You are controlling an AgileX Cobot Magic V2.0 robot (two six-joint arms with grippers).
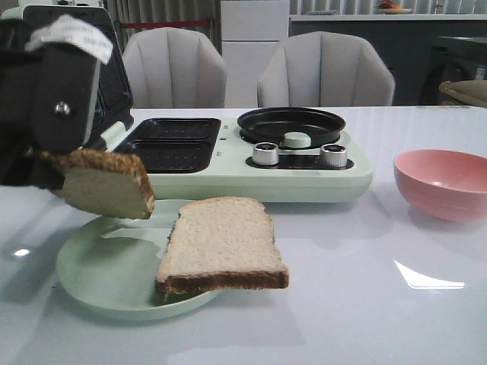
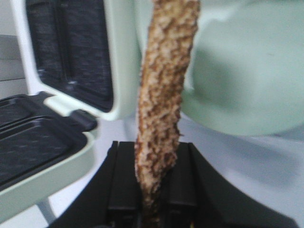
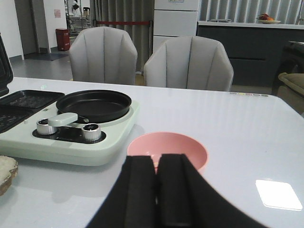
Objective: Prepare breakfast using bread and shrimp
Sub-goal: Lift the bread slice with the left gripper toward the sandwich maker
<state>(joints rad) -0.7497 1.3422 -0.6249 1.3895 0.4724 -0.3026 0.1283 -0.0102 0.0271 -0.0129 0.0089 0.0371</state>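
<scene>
The left hand [image 1: 53,163], closed on a bread slice [image 1: 106,182], hangs above the green plate [image 1: 91,266], with the breakfast maker [image 1: 251,163] and its raised lid [image 2: 71,52] close behind. A second slice [image 1: 221,243] overhangs the plate's right rim. Bare bench [image 1: 358,289] lies open toward the pink bowl [image 1: 444,182], right in front of the closed right hand [image 3: 156,183].

No text, brand, number or sign can be read in any view; a white label [image 1: 72,34] on the left arm carries faint grey print, but it is too blurred to make out.
</scene>
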